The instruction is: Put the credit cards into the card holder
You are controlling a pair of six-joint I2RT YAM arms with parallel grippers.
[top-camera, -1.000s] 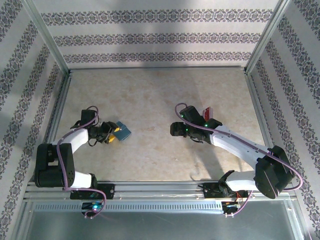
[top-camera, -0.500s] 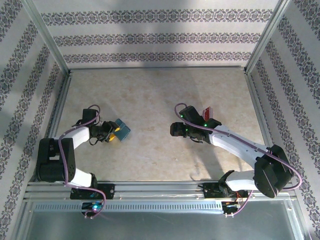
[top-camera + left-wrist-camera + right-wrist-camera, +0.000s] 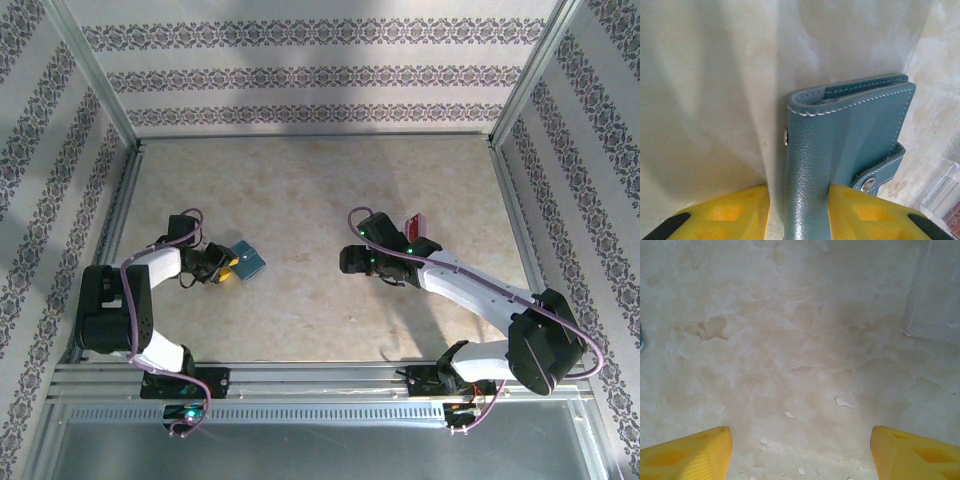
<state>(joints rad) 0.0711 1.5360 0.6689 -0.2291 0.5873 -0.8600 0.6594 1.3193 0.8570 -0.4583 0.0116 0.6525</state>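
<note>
You are working over a mottled beige table (image 3: 310,180), with patterned walls (image 3: 300,75) and a metal frame (image 3: 98,80) closing it in on three sides. The teal card holder (image 3: 845,135) is showing folded at the table's left-middle, white stitching running along its edges and a snap tab sticking out. Your left pincer (image 3: 799,215) is closing around its near end. Your right pincer (image 3: 800,440) is hanging with jaws apart over bare table, a red credit card (image 3: 412,222) lying just beside that wrist. Open table is stretching between the arms.
</note>
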